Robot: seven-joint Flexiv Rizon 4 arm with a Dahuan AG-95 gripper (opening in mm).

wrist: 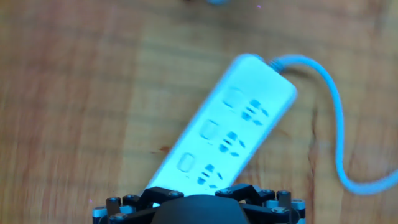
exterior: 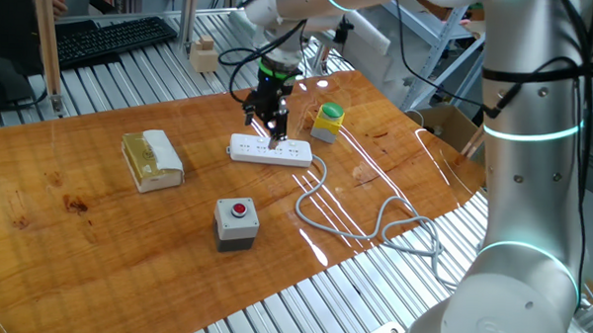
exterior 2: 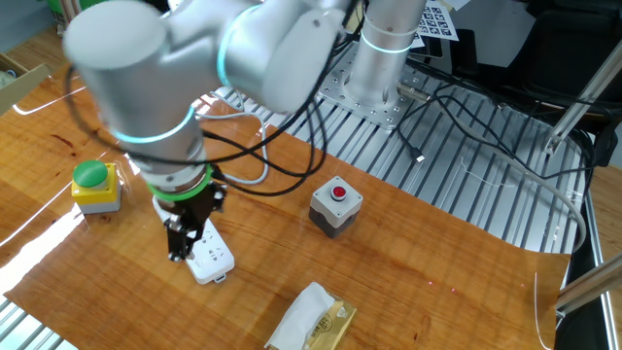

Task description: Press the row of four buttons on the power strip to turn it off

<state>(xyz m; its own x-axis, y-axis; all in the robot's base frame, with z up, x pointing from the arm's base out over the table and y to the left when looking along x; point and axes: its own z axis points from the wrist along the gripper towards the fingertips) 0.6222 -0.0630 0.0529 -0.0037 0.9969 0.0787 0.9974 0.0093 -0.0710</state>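
Left side of the tabletop [exterior: 69, 168]: a tan-and-white block [exterior: 152, 160], out toward that edge. Next, near the front edge, the grey box with its red button [exterior: 236, 224]. Mid-table lies the white power strip [exterior: 269, 151], its buttons [wrist: 209, 130] in a row beside the sockets. My gripper [exterior: 272, 130] hangs right over the strip pointing down, fingers spread wide and clamped on nothing. Just past it sits the green knob on its yellow base [exterior: 328, 121]; the grey-white cable [exterior: 374, 224] trails toward the right edge.
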